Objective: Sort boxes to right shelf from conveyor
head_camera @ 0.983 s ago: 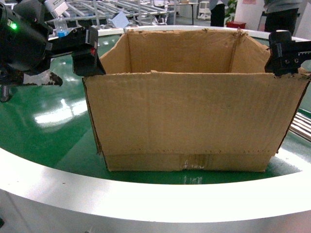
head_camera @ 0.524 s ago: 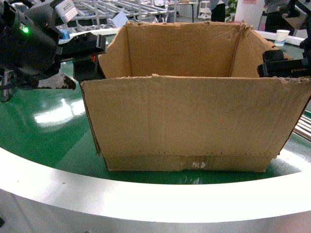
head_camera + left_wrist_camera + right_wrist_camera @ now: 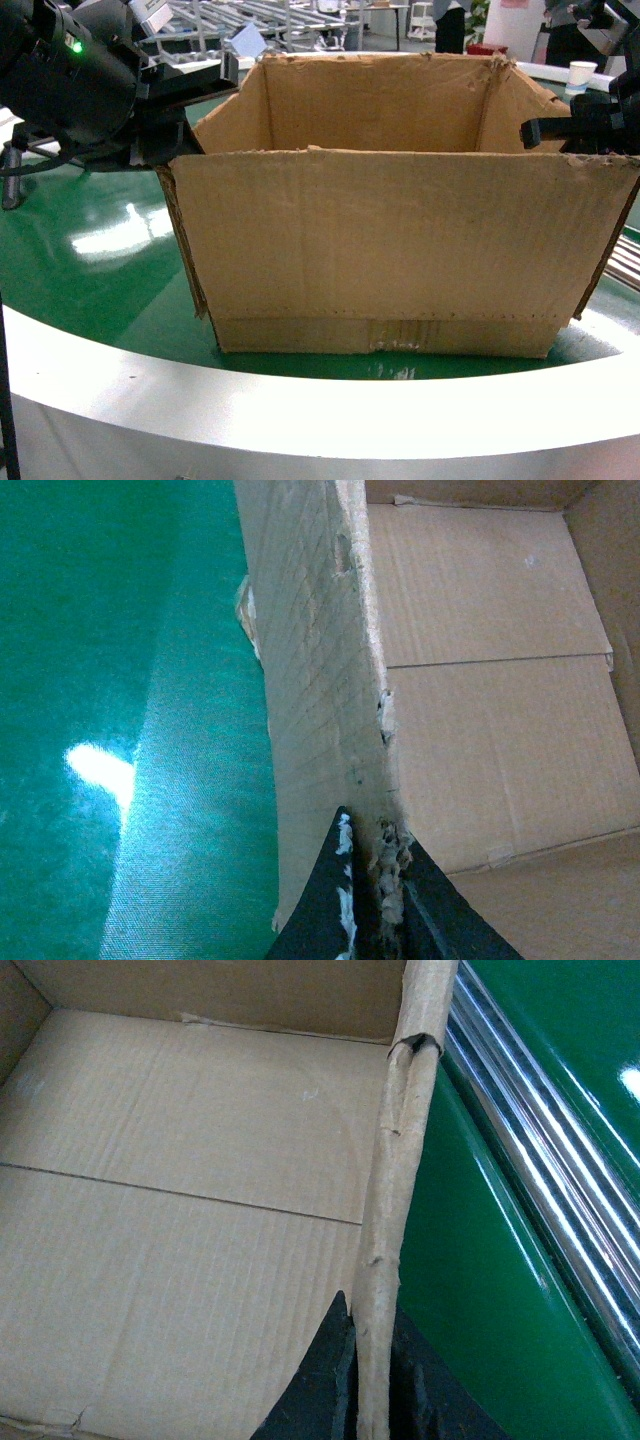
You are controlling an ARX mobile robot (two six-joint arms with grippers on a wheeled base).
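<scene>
Open cardboard box (image 3: 400,240) sits on the green conveyor (image 3: 90,250) by its white rim. Left gripper (image 3: 375,900) pinched onto box's left wall top edge, right gripper (image 3: 372,1380) pinched onto right wall edge; shiny shelf rail (image 3: 540,1160) just beside box's right

We count one cardboard box (image 3: 385,250) — open-topped, standing near the front edge of the conveyor (image 3: 90,250) — and it is the only box we see on the green belt. We count one conveyor. There are two grippers: the left gripper (image 3: 372,900) clamped over the box's left wall, the right gripper (image 3: 372,1380) clamped over its right wall. One paper cup (image 3: 582,76) stands at the far right edge of the belt. Behind it we make out two people (image 3: 449,25) — only their lower bodies show. One bright steel rail (image 3: 540,1180) runs along the belt's right edge.
</scene>
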